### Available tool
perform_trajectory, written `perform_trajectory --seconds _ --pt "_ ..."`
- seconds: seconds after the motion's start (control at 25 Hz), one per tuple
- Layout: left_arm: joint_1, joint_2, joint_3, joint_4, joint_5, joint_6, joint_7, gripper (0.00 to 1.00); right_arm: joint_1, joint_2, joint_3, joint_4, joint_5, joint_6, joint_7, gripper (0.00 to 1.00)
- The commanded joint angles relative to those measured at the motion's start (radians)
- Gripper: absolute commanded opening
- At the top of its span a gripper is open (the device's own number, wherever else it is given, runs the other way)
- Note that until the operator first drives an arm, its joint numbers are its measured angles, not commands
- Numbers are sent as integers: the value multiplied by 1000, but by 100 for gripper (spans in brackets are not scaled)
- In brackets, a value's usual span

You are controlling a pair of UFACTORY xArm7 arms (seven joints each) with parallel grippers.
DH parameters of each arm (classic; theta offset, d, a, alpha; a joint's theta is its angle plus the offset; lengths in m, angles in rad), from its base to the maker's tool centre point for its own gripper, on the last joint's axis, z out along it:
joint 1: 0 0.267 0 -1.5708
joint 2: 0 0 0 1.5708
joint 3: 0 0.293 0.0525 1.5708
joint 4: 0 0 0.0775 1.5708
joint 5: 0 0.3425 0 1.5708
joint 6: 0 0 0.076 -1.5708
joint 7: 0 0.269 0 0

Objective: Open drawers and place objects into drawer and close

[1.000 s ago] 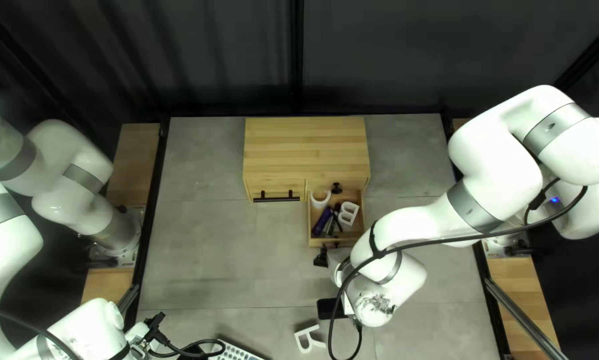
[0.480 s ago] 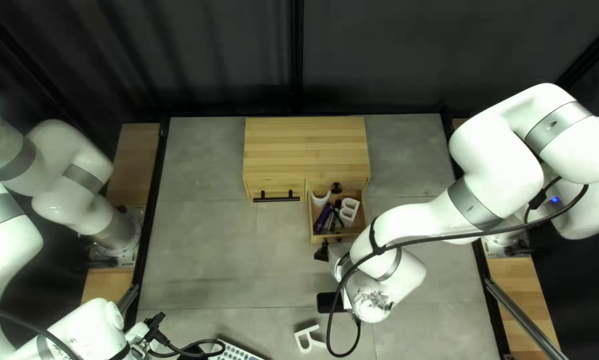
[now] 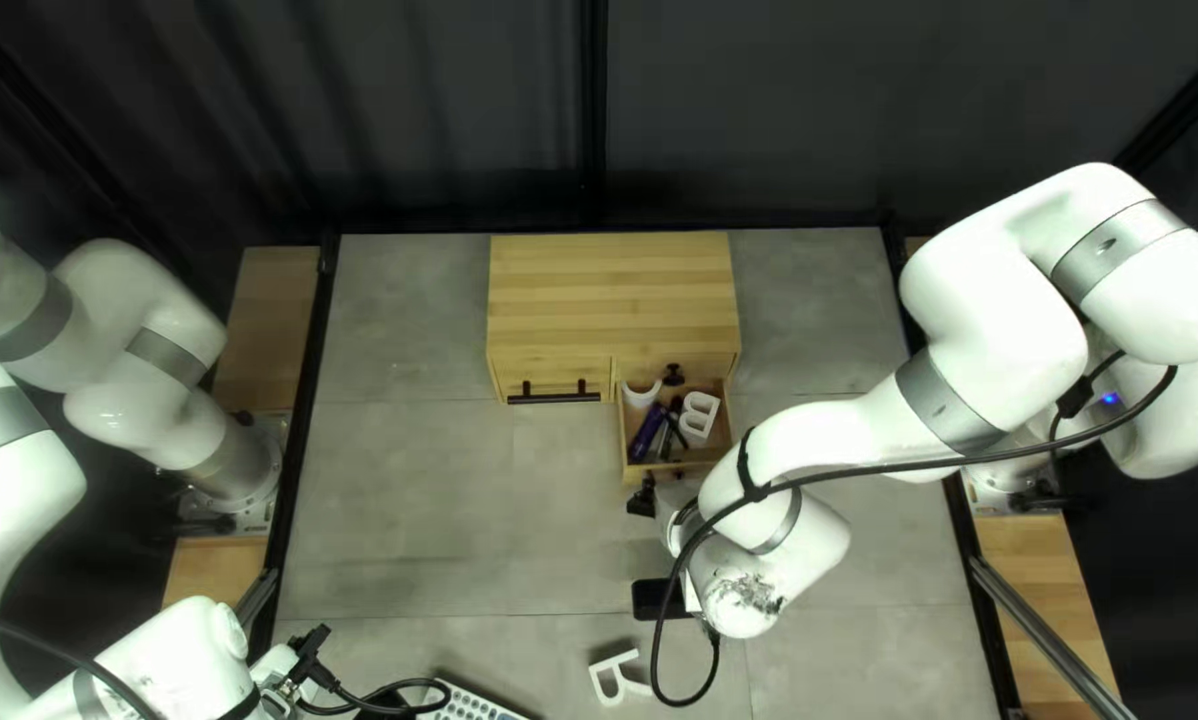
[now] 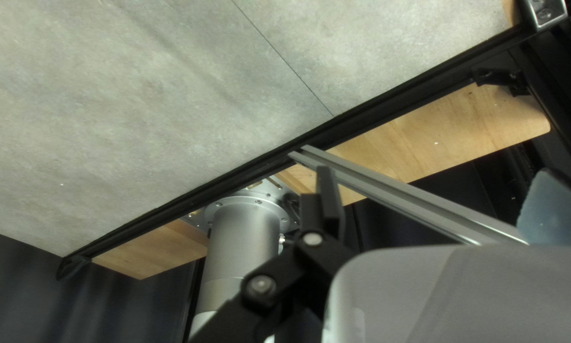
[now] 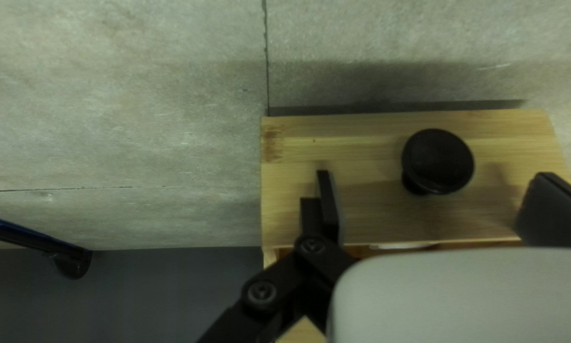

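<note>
The small drawer (image 3: 634, 472) stands open, pulled out from the right half of the wooden cabinet (image 3: 612, 294). Inside it I can see a white letter B (image 3: 699, 414), a purple thing (image 3: 647, 434), a white curved piece (image 3: 642, 396) and some slim dark things. The drawer's front carries a round black knob (image 5: 438, 161).

The right gripper (image 3: 643, 498) is at that front. In its wrist view, its two fingers are spread wide, with the knob between them and a gap on either side; they have hold of nothing.

On the cabinet's left half there's a black bar handle (image 3: 554, 398), and another dark knob (image 3: 674, 376) sits on the right half, above the open drawer.

Nearer me, a white letter R (image 3: 619, 678) lies on the table (image 3: 412, 534), and a black flat thing (image 3: 652, 599) lies partly hidden by the right arm (image 3: 939, 400).

Off at the near left, the left gripper (image 3: 308, 646) also has its fingers well apart, holding nothing.
</note>
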Motion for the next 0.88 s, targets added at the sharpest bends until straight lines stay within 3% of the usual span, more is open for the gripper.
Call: perform_trajectory --seconds 0.04,0.88 --pt "0 0 0 0 0 0 0 100 -4 -1 -3 0 -2 -3 -5 100" --pt "0 0 0 0 0 0 0 100 -12 -28 -2 -16 1 -6 -23 100"
